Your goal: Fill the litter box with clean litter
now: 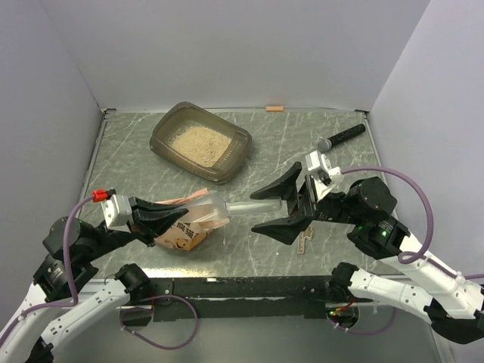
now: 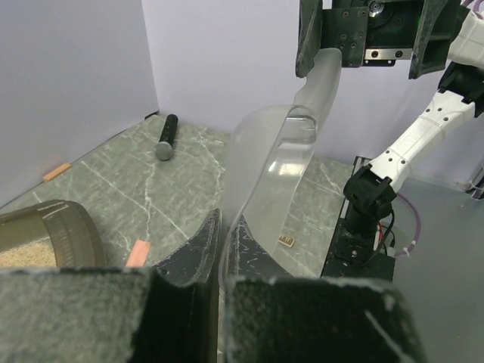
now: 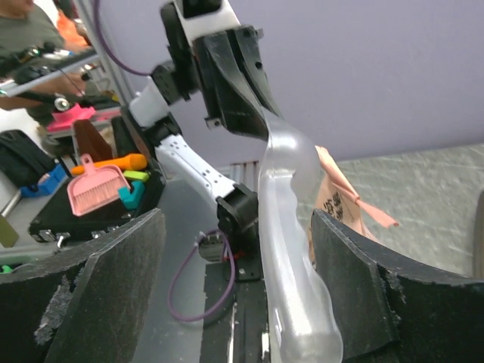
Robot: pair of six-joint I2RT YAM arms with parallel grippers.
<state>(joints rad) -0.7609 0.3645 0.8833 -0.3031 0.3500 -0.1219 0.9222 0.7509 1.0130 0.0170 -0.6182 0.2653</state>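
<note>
The left claw (image 1: 175, 217) pinches the rim of a clear scoop (image 1: 219, 208) over the pouch (image 1: 181, 234), near left. The right claw (image 1: 257, 210) is spread around the handle, gripping nothing. On that thin hold the scoop could twist loose, well short of the litter box (image 1: 162, 147), at the back just left of centre.

L hand (image 2: 224, 246) was clamped on the edge of a clear plastic scoop (image 2: 265, 174). Scoop's handle ran up to R hand (image 2: 369, 45), whose jaws stood wide apart, one finger right by the handle. Litter box (image 2: 64, 227) corner showed lower left w/ beige litter (image 2: 15, 259) inside. Black stick (image 2: 166, 136) lay on tabletop (image 2: 128, 189) nr back wall.
</note>
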